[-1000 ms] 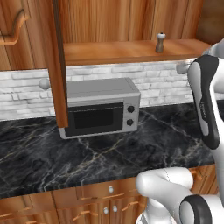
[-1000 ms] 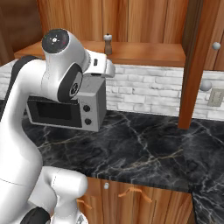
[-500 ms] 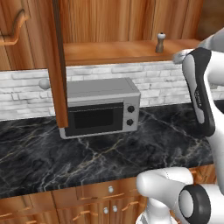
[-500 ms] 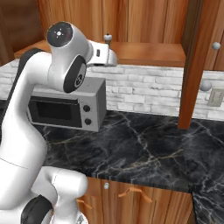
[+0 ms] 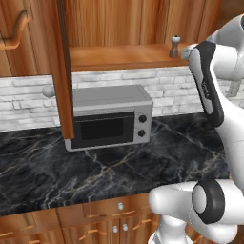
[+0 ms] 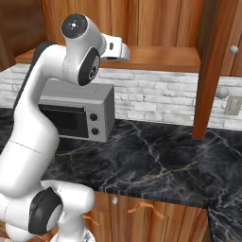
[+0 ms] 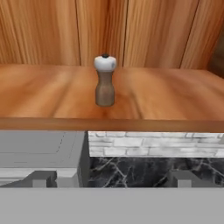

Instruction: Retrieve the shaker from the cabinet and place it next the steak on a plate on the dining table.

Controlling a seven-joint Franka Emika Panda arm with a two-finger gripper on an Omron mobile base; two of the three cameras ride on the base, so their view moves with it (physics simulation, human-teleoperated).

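Jaws stand wide apart, short of the shelf's (image 7: 166, 98) front edge, with the upright shaker (image 7: 105, 81) straight ahead and slightly above them.

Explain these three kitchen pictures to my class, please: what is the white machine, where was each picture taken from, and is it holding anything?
The white machine is a robot arm on a base that can drive. Two pictures come from cameras on that base, behind the arm to its left and right. The third comes from a camera on its hand, looking along the gripper, which is open and holds nothing. Ahead stands a small brown shaker with a pale top, upright on the wooden cabinet shelf. Below sit a grey microwave and a black marble counter.
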